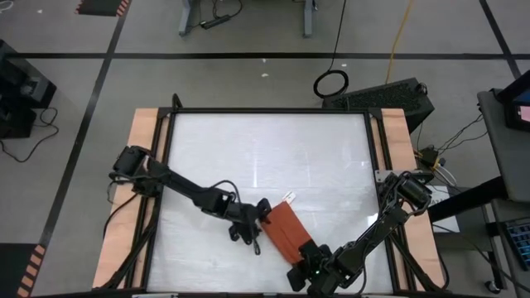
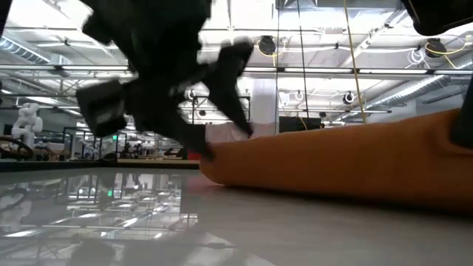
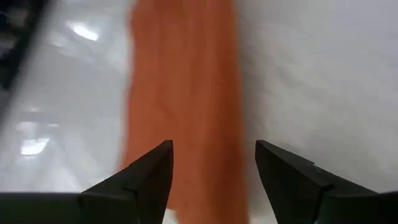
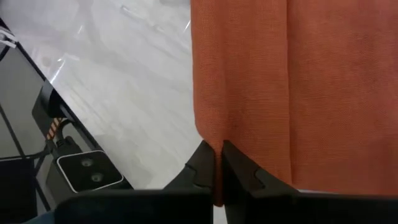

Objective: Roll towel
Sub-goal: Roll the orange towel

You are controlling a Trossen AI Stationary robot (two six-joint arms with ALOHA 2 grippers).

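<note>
1. Nearest my low camera lies the towel (image 2: 347, 166), a rust-orange cloth folded into a long narrow strip on the white table (image 1: 273, 157), toward its front edge.
2. I see the right gripper (image 4: 217, 165) at the towel's front end, fingers pressed together and pinching a fold of the towel's edge.
3. I see the left gripper (image 3: 211, 180) at the towel's opposite end, jaws spread, one finger over the cloth and the other over bare table beside it; nothing is held.
4. Both arms converge on the towel from opposite sides.
</note>
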